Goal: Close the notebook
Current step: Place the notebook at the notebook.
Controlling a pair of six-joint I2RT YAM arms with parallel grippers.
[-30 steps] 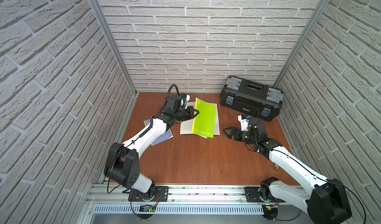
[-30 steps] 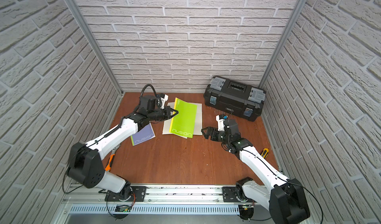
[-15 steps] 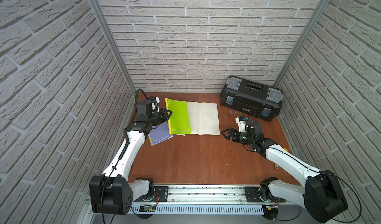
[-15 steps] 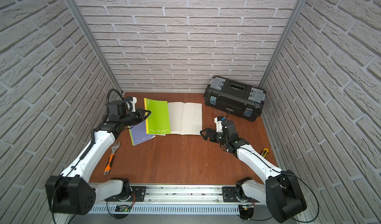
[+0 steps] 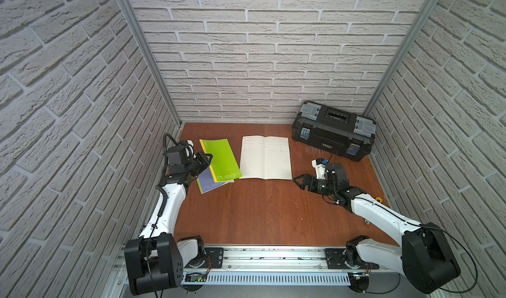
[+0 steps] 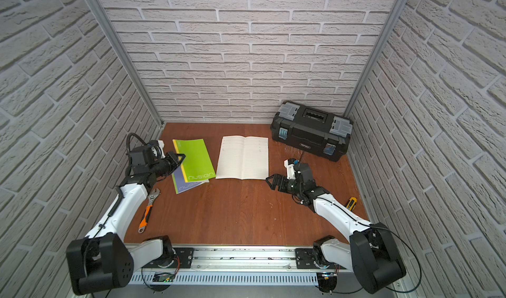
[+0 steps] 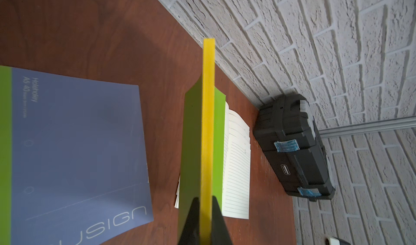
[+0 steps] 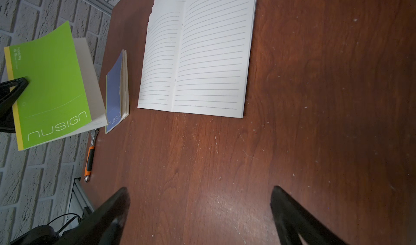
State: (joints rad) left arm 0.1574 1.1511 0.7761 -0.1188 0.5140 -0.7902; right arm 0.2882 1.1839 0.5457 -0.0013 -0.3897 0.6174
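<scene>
Left gripper pinches glossy green notebook; right gripper wide; lined pages flat.

The right end effector hangs, jaws spread wide, over the bare worktop. Just ahead of it an open notebook lies flat. Farther off, the left end effector pinches a raised green notebook, near a blue notebook and an orange-handled wrench.
</scene>
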